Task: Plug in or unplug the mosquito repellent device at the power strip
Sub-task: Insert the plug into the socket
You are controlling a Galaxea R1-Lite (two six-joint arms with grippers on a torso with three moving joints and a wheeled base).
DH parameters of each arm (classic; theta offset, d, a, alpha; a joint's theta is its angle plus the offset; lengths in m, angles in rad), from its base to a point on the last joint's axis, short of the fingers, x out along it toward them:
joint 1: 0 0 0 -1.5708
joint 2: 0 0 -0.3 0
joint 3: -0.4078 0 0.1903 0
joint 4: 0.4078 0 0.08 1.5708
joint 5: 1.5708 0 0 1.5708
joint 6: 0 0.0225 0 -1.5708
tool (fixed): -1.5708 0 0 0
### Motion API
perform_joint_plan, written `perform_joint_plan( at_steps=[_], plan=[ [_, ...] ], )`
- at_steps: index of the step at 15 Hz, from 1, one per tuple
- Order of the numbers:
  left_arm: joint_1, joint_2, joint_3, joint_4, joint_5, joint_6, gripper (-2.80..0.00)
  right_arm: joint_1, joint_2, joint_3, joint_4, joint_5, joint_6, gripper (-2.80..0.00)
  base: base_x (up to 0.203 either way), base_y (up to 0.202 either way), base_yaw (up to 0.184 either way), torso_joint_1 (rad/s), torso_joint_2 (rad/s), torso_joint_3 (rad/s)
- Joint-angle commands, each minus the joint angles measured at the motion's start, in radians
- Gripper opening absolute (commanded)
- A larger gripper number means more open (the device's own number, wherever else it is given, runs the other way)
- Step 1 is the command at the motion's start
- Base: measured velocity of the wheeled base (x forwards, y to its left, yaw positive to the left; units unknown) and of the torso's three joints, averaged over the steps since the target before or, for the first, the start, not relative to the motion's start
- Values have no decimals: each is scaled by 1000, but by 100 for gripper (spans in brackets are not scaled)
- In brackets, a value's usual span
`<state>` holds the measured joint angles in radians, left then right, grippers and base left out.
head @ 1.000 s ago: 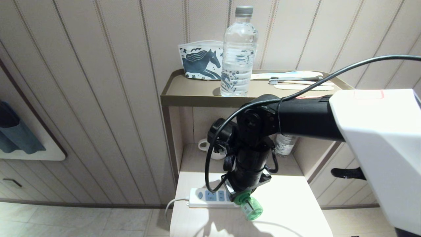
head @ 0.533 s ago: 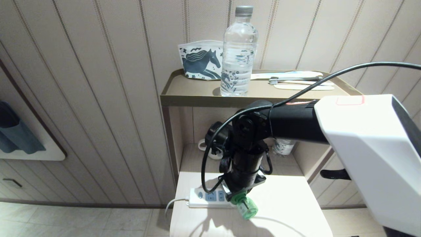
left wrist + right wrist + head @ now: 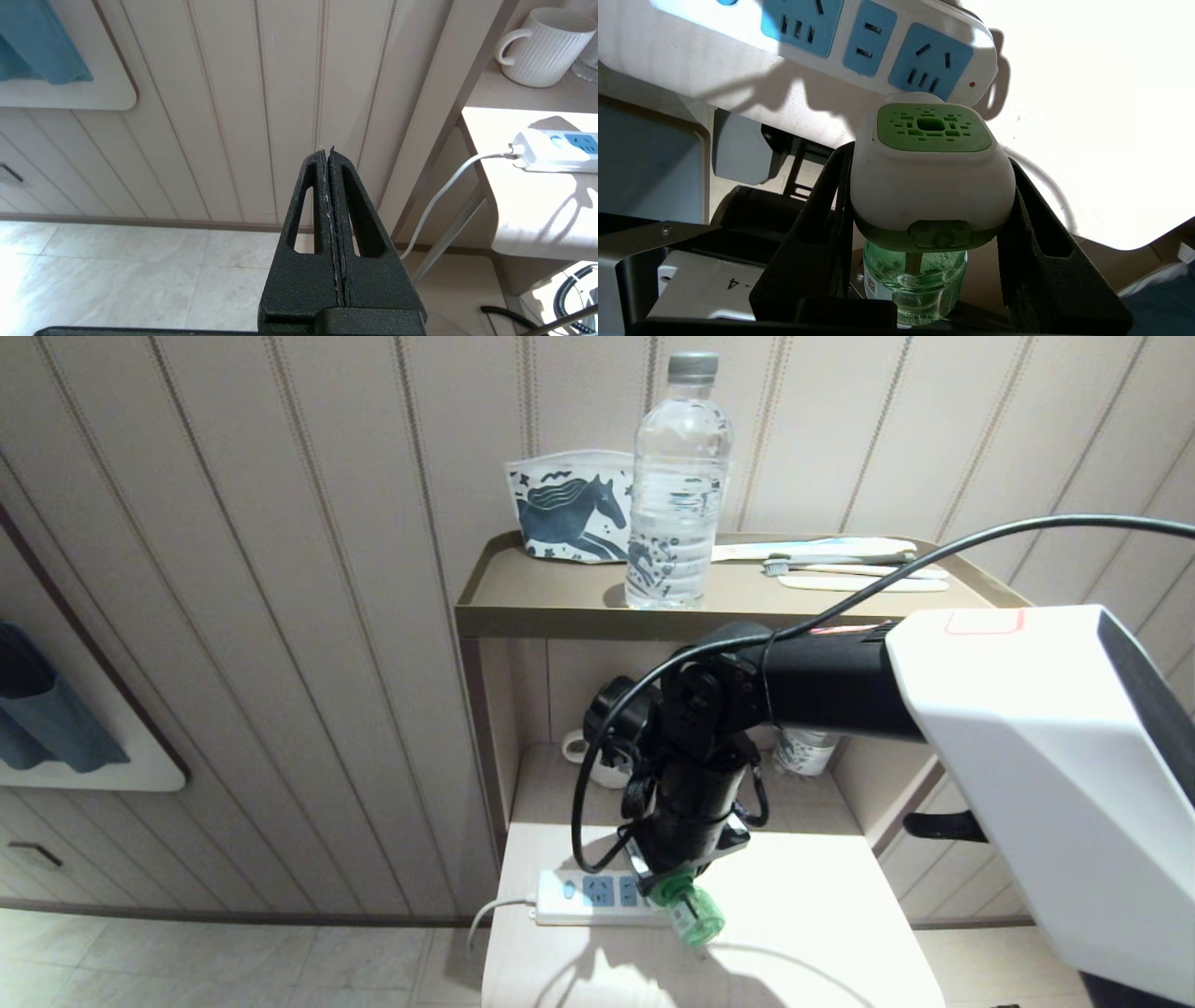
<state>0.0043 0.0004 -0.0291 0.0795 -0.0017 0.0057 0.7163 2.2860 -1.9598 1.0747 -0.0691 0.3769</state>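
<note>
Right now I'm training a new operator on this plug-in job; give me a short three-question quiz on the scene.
1. True or false: the right pincer grips the repellent by its white head.
2. How many blue socket faces does the strip show in the right wrist view?
3. The left pincer is: A open, B shut on nothing, C shut on the cord.

Key: 1 true; 2 three; 3 B.

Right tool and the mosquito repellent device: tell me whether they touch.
Touching. The right wrist view shows the right tool with both fingers pressed against the white head of the mosquito repellent device.
</note>
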Motion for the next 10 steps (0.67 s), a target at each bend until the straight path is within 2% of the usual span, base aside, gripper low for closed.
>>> perform_joint_plan(
  at_steps=[1, 7, 10],
  plan=[
    [0, 0, 0, 0, 0, 0, -280, -9, -2, 1, 4, 0, 7, -280, 0, 0, 0, 0, 0, 0],
    [0, 0, -1, 0, 0, 0, -280, -14, 10, 1, -62, -28, 25, -280, 0, 0, 0, 0, 0, 0],
    [0, 0, 0, 0, 0, 0, -280, -6, 6, 1, -132, -30, 89, -280, 0, 0, 0, 0, 0, 0]
  ],
)
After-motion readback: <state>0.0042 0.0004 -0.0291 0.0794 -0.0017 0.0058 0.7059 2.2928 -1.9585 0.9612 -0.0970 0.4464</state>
